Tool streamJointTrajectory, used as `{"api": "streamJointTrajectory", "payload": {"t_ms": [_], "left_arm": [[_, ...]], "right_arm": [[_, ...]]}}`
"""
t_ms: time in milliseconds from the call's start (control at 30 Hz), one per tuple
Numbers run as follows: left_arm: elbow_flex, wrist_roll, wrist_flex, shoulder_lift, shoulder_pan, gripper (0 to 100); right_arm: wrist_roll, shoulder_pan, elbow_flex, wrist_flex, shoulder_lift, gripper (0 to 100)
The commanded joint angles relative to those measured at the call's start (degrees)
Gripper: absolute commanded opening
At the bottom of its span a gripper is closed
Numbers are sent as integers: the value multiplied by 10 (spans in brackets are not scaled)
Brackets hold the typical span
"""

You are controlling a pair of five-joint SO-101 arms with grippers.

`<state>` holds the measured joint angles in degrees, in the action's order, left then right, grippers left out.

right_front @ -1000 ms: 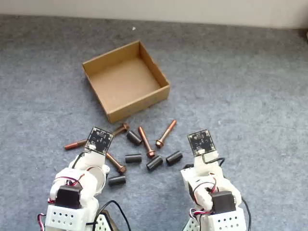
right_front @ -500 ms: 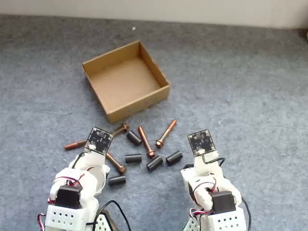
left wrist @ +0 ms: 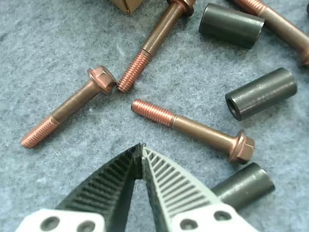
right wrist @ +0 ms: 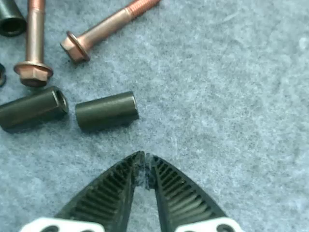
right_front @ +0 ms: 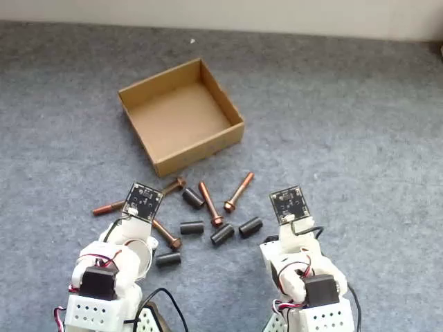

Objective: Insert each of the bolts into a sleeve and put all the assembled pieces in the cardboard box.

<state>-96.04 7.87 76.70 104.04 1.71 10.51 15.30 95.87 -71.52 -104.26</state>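
Several copper bolts, among them one (right_front: pixel 210 203), and several dark sleeves, such as one (right_front: pixel 222 234), lie loose on the grey carpet in front of the cardboard box (right_front: pixel 163 164), which holds nothing. My left gripper (left wrist: pixel 141 147) is shut and empty, its tips just short of a bolt (left wrist: pixel 193 130), with a sleeve (left wrist: pixel 244 186) beside one finger. My right gripper (right wrist: pixel 144 157) is shut and empty too, a little short of a sleeve (right wrist: pixel 107 111). Another sleeve (right wrist: pixel 31 107) lies end to end with that one. Both arms sit low at the near edge, the left arm (right_front: pixel 114 266) and the right arm (right_front: pixel 301 266).
Bare grey carpet (right_front: pixel 360 124) stretches to the right of the box and parts. The box stands tilted at an angle beyond the cluster. A pale strip (right_front: pixel 277 14) runs along the far edge of the carpet.
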Motion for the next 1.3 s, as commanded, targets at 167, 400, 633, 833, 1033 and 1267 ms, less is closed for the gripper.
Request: {"api": "streamJointTrajectory", "payload": {"t_ms": [167,400,633,833,1033,1267], "left_arm": [[-11,6,1,5,2,6],[-11,5,1,5,5,6],[5,6,3,5,1,7],[5,6,1,5,0,7],[4,6,1,5,0,7],[-11,6,1,5,1,7]], "right_arm": [[-1,-7,77,-2,-8,5],[-1,-5,77,-2,-8,5],[0,-8,74,-2,-9,5],[-4,-36,0,0,-9,5],[-56,-36,-183,-5,-3,5],[-224,-3,-289,-3,122,5]]}}
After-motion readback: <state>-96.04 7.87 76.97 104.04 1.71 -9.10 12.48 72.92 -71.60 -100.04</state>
